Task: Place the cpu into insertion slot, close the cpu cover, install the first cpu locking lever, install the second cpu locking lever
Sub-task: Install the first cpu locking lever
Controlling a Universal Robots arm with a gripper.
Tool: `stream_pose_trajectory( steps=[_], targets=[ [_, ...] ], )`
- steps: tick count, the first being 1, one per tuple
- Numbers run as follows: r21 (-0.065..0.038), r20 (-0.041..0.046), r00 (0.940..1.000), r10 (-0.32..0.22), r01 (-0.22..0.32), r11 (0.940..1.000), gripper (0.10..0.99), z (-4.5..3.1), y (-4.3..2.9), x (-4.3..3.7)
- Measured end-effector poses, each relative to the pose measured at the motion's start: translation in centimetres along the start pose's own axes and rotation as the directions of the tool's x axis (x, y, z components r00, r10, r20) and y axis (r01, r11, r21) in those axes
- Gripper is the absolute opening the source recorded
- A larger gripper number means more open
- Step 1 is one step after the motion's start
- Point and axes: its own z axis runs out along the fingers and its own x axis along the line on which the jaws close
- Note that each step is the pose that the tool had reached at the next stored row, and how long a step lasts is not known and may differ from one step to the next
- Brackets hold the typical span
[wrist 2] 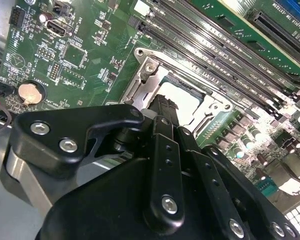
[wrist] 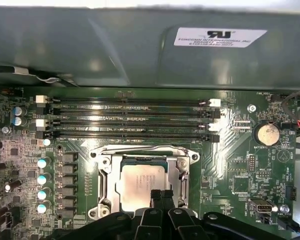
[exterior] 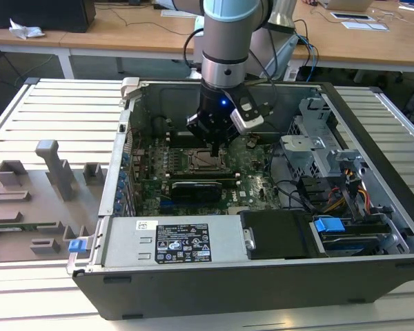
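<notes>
The cpu [wrist: 137,180] lies flat in the insertion slot [exterior: 205,161] on the green motherboard inside the open computer case. Its silver-grey top shows through the window of the cpu cover [wrist: 183,172], whose silver frame lies down around the chip. A thin metal locking lever [wrist: 140,149] runs along the frame's side towards the memory slots; I cannot tell whether it is latched. My gripper [wrist: 160,193] hangs just above the chip's edge, its black fingers together with nothing between them. In the second wrist view the gripper [wrist 2: 165,100] partly hides the cpu [wrist 2: 187,102] and cover [wrist 2: 140,82].
Long black memory slots [wrist: 130,117] lie beside the socket, and a coin battery [wrist: 266,133] sits further off. The case wall [wrist: 140,50] rises beyond them. A power supply [exterior: 172,241], a drive cage [exterior: 317,148] and cables [exterior: 331,193] crowd the case. Grey fixtures [exterior: 34,200] stand outside it.
</notes>
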Motion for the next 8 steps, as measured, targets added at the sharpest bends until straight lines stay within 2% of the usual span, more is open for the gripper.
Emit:
stream_pose_trajectory(
  steps=[8],
  targets=[
    [0.000,0.0000,1.0000,0.000,0.000,1.0000,0.106,-1.42,-0.02,-0.01]
  ],
)
